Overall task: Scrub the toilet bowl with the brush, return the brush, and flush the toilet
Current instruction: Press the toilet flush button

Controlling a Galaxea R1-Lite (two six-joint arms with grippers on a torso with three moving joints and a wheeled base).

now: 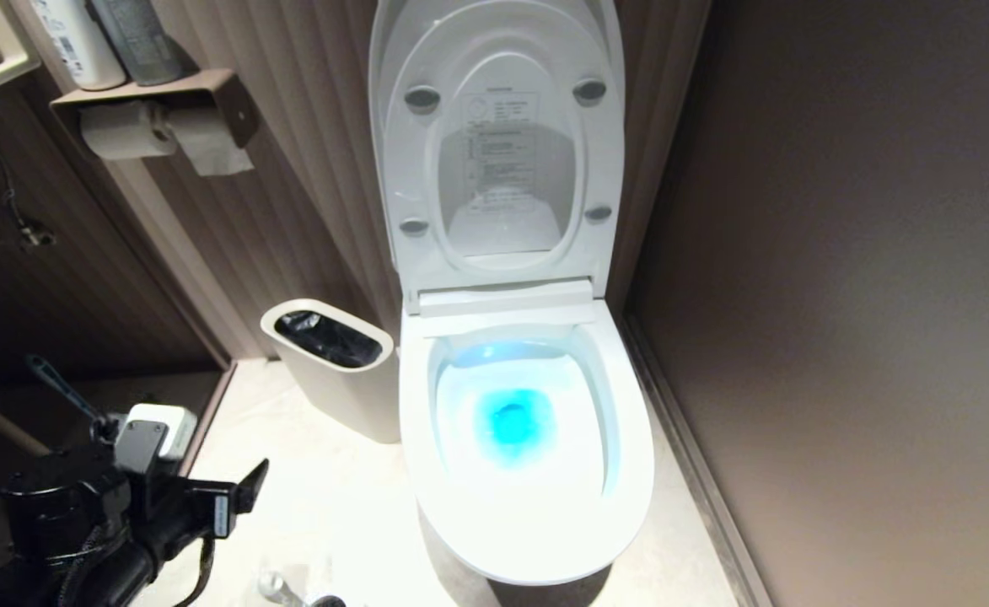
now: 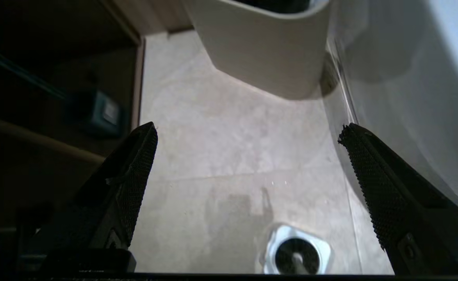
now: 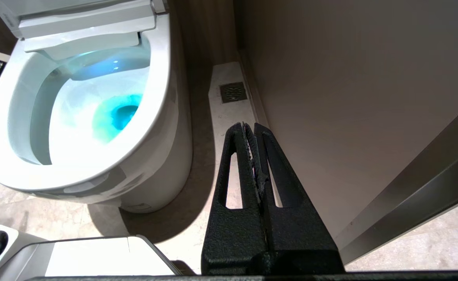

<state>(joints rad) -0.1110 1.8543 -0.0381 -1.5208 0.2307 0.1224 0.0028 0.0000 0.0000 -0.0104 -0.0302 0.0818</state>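
Left wrist view shows the left gripper with its black textured fingers spread wide, holding nothing, over pale stone floor. The round black head of the slim white-handled brush sits in its square holder at the gripper's 6 o'clock. At 12 o'clock stands the off-white oval waste bin; at 3 o'clock curves the large white glossy toilet bowl. In the head view the bowl, lid raised and water glowing blue, lies at the gripper's 2 o'clock. The right gripper hangs pressed shut beside the bowl, near a brown wall.
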